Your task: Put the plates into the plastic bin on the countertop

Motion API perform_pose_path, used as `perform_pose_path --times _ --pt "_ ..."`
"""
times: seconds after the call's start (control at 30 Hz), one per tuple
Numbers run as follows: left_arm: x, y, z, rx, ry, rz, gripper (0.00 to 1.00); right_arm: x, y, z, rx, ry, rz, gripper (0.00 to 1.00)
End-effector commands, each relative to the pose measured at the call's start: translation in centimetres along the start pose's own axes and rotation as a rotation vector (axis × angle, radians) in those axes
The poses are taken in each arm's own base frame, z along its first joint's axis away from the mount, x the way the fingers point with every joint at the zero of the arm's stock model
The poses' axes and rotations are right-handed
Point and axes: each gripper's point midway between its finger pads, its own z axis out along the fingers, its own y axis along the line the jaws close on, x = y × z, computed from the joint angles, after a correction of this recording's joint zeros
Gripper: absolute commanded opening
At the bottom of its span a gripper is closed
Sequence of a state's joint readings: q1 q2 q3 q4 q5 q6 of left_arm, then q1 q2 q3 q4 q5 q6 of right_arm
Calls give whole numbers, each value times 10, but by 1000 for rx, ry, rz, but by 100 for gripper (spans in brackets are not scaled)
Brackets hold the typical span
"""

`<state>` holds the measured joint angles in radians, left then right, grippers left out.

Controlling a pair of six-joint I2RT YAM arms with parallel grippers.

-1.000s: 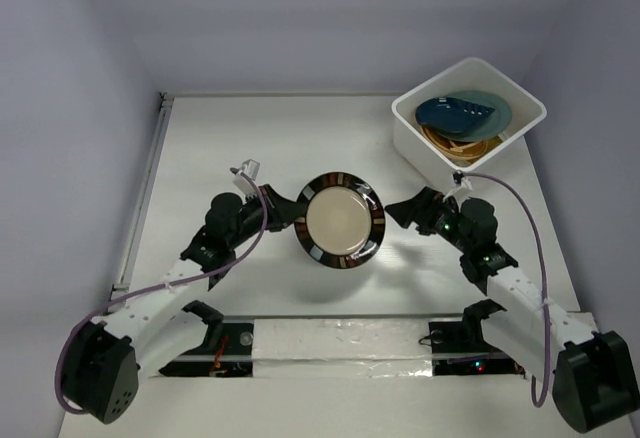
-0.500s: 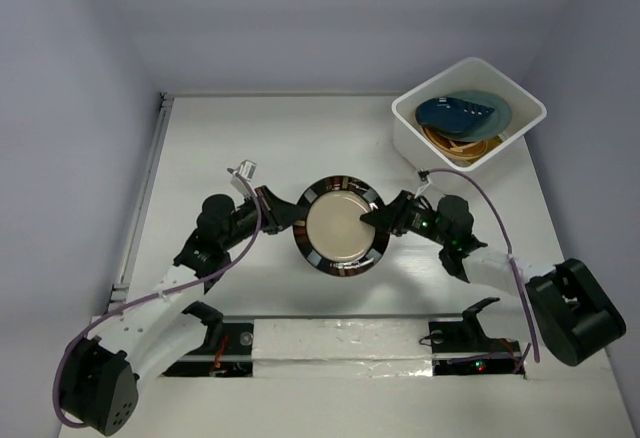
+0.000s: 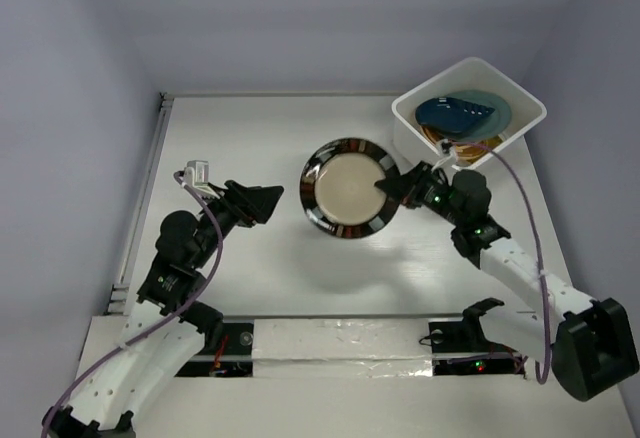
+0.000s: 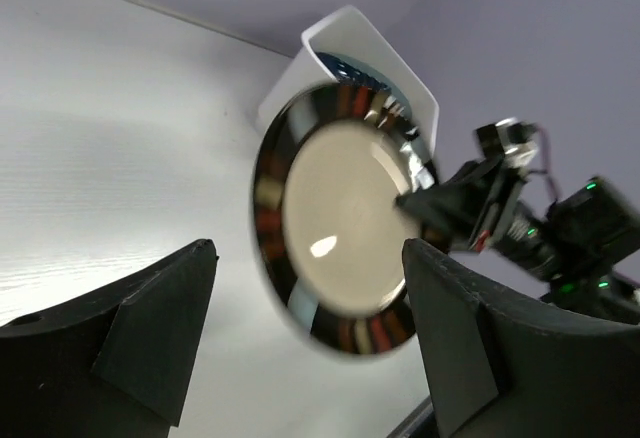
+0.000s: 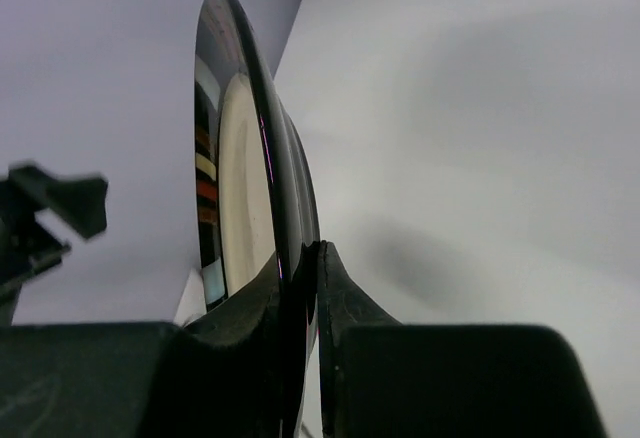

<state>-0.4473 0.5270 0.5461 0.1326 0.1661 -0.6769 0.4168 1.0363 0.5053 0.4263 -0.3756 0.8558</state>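
A black-rimmed plate [image 3: 346, 188] with a cream centre hangs above the countertop [image 3: 250, 138], held by its right edge. My right gripper [image 3: 388, 186] is shut on that rim; in the right wrist view the plate [image 5: 240, 158] stands edge-on between the fingertips [image 5: 322, 268]. My left gripper [image 3: 268, 198] is open and apart from the plate, to its left; in the left wrist view the plate [image 4: 340, 218] floats beyond the spread fingers [image 4: 150, 318]. The white plastic bin [image 3: 432, 94] at the back right holds a dark-blue plate [image 3: 458, 114] over an orange one [image 3: 450, 144].
A metal rail [image 3: 150, 178] runs along the countertop's left edge. The bin [image 4: 352, 38] shows behind the plate in the left wrist view. A taped strip [image 3: 330, 338] lies between the arm bases at the near edge.
The left gripper let go of the plate and drew back to the left. The right gripper closed on the plate's right rim and carried it up and back toward the bin.
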Motion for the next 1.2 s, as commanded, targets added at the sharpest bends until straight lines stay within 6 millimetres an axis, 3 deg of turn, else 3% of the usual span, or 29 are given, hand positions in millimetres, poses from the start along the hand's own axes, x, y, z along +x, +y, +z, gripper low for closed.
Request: perform_pose_path --times 0.0,0.03,0.1,0.13,0.17,0.23,0.27,0.33,0.4,0.43,0.6,0.7,0.77,0.87,1.0,1.07,1.1,1.17 --pt "-1 18 -5 -78 -17 52 73 -125 48 -22 23 -361 -114 0" --pt "2 16 -6 -57 -16 50 73 -161 44 -36 73 -446 -125 0" --pt "10 20 -6 -53 0 38 74 -195 31 -50 143 -534 -126 0" --pt "12 18 -6 -38 3 36 73 -215 35 -57 166 -576 -137 0" --pt "14 19 -5 -37 10 34 73 -235 21 -67 225 -620 -141 0" --pt "20 20 -5 -29 26 29 74 -256 -7 -68 345 -644 -143 0" --pt "22 21 -5 -28 32 29 74 -277 -10 -78 375 -688 -146 0" --pt "24 19 -5 -15 38 26 74 -290 -33 -78 432 -690 -128 0" --pt "26 20 -6 -10 37 25 74 -313 -45 -90 475 -739 -118 0" --pt "25 19 -7 -5 36 24 74 -316 -65 -87 516 -727 -94 0" --pt "28 18 -7 5 45 19 74 -339 -103 -89 579 -737 -31 0" --pt "30 17 -7 12 51 19 75 -337 -134 -83 649 -699 6 0" --pt "30 17 -7 12 53 17 74 -337 -144 -80 678 -680 21 0" --pt "29 16 -8 16 51 18 75 -329 -165 -78 736 -647 53 14" --pt "28 14 -8 24 50 17 75 -318 -180 -91 815 -662 60 55" --pt "28 12 -8 28 51 17 75 -318 -171 -100 819 -689 44 67" --pt "27 11 -8 32 49 20 76 -312 -175 -105 843 -693 43 78" --pt "26 10 -8 30 49 21 76 -312 -160 -113 822 -724 24 82"
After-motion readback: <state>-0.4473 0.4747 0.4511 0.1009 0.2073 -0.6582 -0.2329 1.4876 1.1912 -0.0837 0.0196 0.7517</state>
